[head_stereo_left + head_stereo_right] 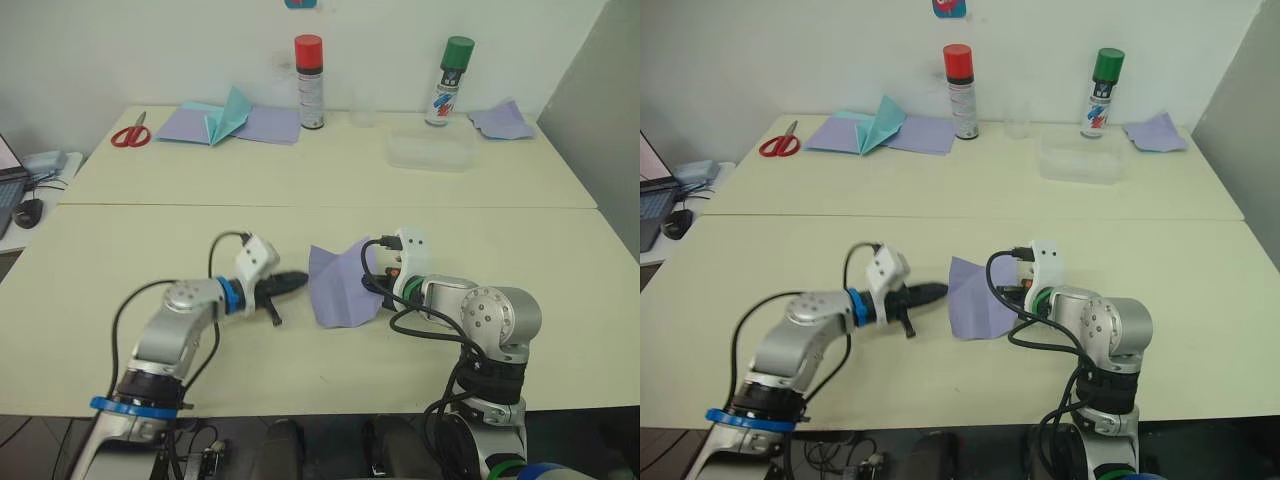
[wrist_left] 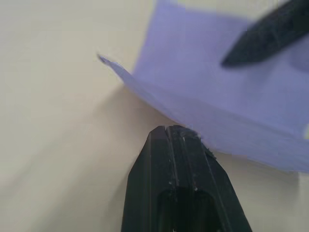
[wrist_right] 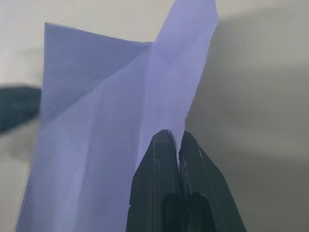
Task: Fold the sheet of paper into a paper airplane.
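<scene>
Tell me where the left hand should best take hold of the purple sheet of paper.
Probably its near-left edge: the sheet of paper lifts off the table there, facing the left hand, whose fingers are shut beside it. The right hand already pinches the opposite side, so come in from the left, low and level.

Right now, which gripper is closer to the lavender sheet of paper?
Right. The right gripper is pinching the sheet of paper at its edge; the left gripper is shut, with its tip just beside the sheet's opposite edge.

Spray cans [image 1: 310,82] carry labels — too small to read.
</scene>
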Motion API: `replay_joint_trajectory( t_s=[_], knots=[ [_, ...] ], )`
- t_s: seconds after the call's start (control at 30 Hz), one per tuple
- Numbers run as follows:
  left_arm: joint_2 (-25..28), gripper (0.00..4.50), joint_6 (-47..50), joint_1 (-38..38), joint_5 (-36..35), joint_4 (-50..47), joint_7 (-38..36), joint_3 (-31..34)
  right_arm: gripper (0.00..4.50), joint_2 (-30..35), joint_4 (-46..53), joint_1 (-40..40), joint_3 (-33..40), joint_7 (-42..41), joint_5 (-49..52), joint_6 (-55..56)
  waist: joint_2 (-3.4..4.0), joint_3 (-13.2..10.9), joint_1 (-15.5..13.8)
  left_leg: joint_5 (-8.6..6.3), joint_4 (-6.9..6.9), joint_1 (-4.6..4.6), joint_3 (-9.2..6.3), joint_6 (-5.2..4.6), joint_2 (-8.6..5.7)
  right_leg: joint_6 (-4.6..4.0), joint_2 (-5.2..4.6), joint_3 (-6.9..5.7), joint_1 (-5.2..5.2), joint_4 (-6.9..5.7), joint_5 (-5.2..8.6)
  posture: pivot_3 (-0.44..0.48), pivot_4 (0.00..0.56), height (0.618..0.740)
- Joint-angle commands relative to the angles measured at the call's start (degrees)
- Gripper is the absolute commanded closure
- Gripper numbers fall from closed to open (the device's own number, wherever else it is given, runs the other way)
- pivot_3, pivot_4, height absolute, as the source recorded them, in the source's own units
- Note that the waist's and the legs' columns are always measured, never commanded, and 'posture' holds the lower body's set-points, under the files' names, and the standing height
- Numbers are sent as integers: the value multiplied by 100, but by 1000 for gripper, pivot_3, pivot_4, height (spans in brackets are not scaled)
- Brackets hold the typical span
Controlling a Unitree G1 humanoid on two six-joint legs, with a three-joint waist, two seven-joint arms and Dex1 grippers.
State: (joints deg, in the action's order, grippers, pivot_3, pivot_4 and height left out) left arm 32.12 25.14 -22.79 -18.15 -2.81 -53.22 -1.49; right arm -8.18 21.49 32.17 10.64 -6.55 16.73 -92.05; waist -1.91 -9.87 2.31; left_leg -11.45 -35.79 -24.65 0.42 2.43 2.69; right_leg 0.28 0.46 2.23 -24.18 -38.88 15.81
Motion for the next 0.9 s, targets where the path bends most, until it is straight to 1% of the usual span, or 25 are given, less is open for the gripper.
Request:
replay_joint_trajectory(
  t_s=[0.03,0.1,0.23,0.43,0.67,0.9],
  knots=[
    [80,4500,164,-141,-127,-498,85,74,4468,-287,101,333,-20,40,84,-45,0,0,5,0,2,0,3,0,-1,0,-1,5,0,2,0,0,150,740],
    [-18,4500,180,-362,-81,-533,343,125,4468,-279,92,339,-16,69,79,-44,-1,-1,5,0,3,-3,5,0,-3,0,-3,8,0,4,0,0,150,740],
    [-356,4500,644,-578,-400,-931,526,-58,4468,-301,69,326,-21,107,77,-43,-2,-1,-12,0,-1,-12,-3,0,-5,0,-2,7,-1,6,0,0,150,740],
    [-365,4500,340,-19,343,-713,593,-969,4468,-410,98,275,84,243,121,-45,-2,-1,48,0,0,-8,5,0,-8,0,2,12,-2,2,0,0,150,740],
    [-532,4500,154,235,595,-537,727,-1222,4468,-510,173,165,270,486,322,-45,-1,-1,59,0,-3,-8,-10,0,-3,-1,21,8,-2,-1,0,0,150,740],
    [-567,4500,155,263,1091,-107,954,-1504,4468,-553,94,123,336,713,573,-45,-2,-1,58,0,-5,-9,-7,0,-5,-1,21,13,-1,-1,0,0,150,740]
  ],
)
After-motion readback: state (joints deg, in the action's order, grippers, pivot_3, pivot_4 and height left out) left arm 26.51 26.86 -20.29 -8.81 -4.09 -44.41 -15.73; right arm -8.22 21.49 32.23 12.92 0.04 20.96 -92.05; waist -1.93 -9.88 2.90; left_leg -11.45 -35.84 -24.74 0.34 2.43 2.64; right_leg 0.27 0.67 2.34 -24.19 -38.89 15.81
